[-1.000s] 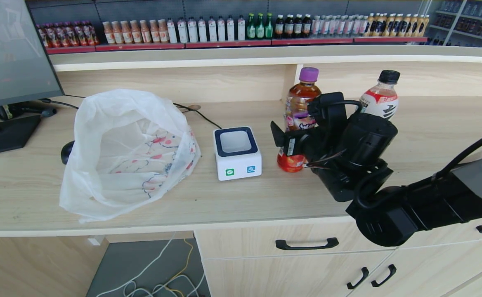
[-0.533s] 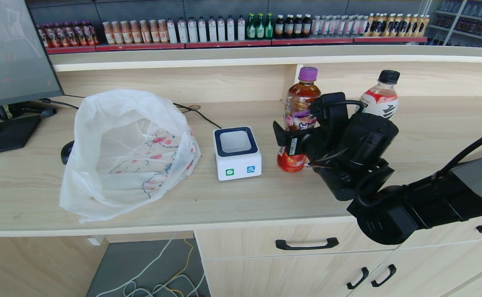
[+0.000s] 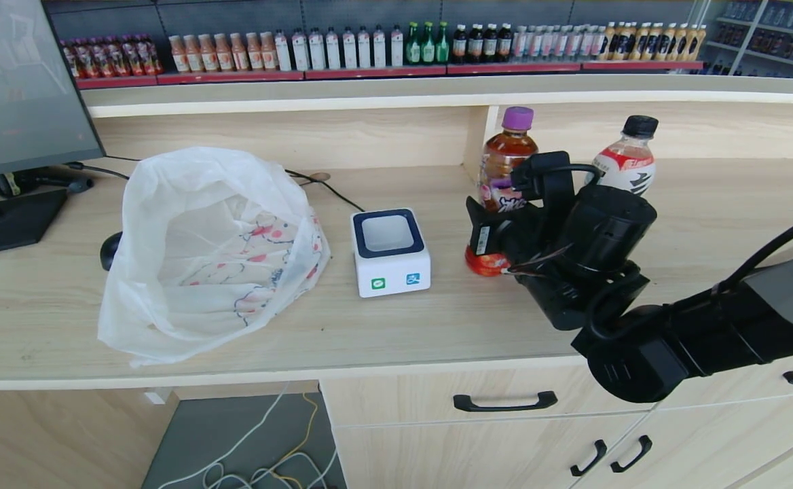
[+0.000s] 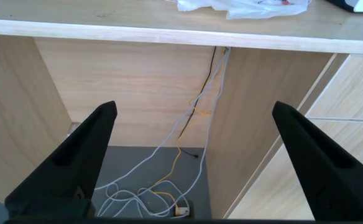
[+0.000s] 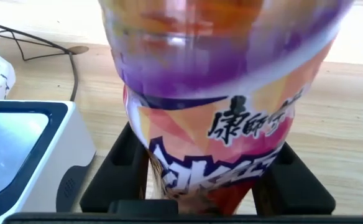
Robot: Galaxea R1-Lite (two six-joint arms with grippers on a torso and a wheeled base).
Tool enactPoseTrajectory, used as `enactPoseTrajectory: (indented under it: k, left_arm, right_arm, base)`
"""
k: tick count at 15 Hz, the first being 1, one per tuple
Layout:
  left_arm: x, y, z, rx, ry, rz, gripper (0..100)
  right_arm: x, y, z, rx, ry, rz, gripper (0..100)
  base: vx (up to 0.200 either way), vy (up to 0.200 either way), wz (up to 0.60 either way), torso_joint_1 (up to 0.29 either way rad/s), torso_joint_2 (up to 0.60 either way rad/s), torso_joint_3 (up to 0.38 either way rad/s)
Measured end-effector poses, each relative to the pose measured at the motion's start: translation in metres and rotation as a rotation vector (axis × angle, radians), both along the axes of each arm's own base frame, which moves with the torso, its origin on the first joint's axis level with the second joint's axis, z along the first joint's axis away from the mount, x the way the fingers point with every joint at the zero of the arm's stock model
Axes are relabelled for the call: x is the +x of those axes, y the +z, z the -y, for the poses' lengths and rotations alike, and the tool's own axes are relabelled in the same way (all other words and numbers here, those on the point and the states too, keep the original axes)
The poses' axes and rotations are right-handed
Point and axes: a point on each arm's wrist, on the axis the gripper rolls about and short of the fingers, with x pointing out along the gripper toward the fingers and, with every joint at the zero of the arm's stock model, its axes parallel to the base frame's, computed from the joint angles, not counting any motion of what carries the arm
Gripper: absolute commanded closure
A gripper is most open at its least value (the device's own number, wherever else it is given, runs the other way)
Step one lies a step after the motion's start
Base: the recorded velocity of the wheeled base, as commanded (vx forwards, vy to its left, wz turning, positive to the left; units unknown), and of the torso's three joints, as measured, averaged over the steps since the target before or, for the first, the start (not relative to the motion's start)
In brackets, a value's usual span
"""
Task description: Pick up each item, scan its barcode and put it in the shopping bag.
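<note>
A tea bottle with a purple cap (image 3: 507, 155) stands on the counter just right of the white scanner (image 3: 390, 252), leaning slightly. My right gripper (image 3: 495, 229) is shut on its lower body; the right wrist view has the bottle (image 5: 231, 124) between the black fingers (image 5: 116, 168), with the scanner (image 5: 20, 149) beside it. A second bottle with a black cap (image 3: 626, 163) stands behind the right arm. The white shopping bag (image 3: 206, 251) lies open-mouthed left of the scanner. My left gripper (image 4: 194, 168) hangs open below the counter edge, with nothing between its fingers.
A monitor (image 3: 16, 88) on a black stand is at the far left, with a black mouse (image 3: 109, 250) behind the bag. A cable (image 3: 328, 190) runs across the counter behind the scanner. Loose cables (image 4: 163, 186) lie on the floor under the counter. Drawers with black handles (image 3: 505, 402) sit below.
The right gripper's fingers have closed in on the purple-capped bottle, and the bottle has shifted a little to the right and leaned. The bag, scanner and other bottle stay put.
</note>
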Motion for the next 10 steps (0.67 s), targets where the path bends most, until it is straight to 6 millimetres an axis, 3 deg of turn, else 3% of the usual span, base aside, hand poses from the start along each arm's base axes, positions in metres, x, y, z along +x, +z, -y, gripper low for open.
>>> enactPoseTrajectory:
  k: [10]
  left_arm:
    - [0.0, 0.0, 0.0, 0.0, 0.0, 0.0, 0]
  right_arm:
    - [-0.0055, 0.0101, 0.0031, 0.014, 0.001, 0.021, 100]
  base:
    - [0.0, 0.0, 0.0, 0.0, 0.0, 0.0]
